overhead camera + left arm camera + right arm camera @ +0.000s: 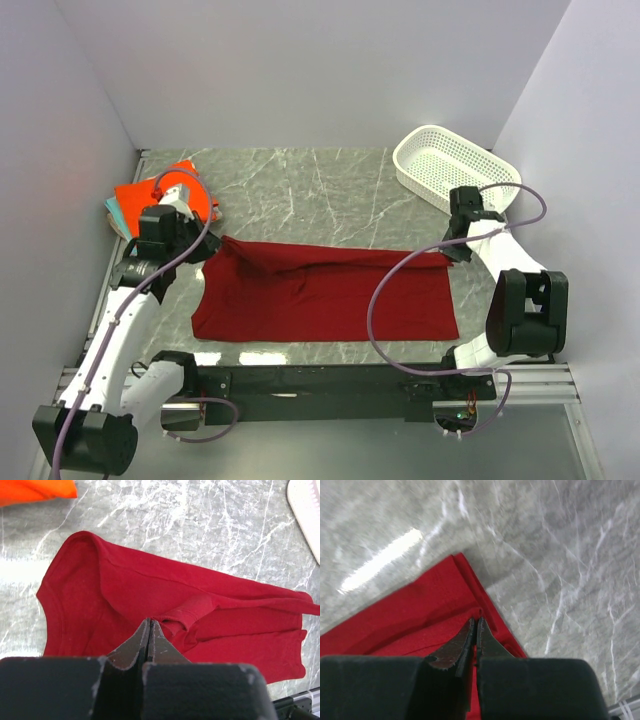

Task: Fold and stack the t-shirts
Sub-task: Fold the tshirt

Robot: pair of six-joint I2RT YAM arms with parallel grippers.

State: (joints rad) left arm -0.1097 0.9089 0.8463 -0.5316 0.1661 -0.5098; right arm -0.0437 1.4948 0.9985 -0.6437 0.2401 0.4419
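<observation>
A dark crimson t-shirt (330, 295) lies spread across the middle of the marble table, its far edge partly folded over toward the front. My left gripper (213, 240) is shut on the shirt's far left edge; in the left wrist view its tips (150, 622) pinch cloth beside a bunched sleeve (187, 612). My right gripper (447, 255) is shut on the shirt's far right corner, with a thin red edge between the jaws (477, 621). A bright orange t-shirt (160, 195) lies at the back left on top of folded teal and tan ones (113, 215).
A white perforated basket (455, 165) stands at the back right, and its corner shows in the left wrist view (306, 510). White walls close the table on three sides. Bare marble (320, 185) lies behind the crimson shirt.
</observation>
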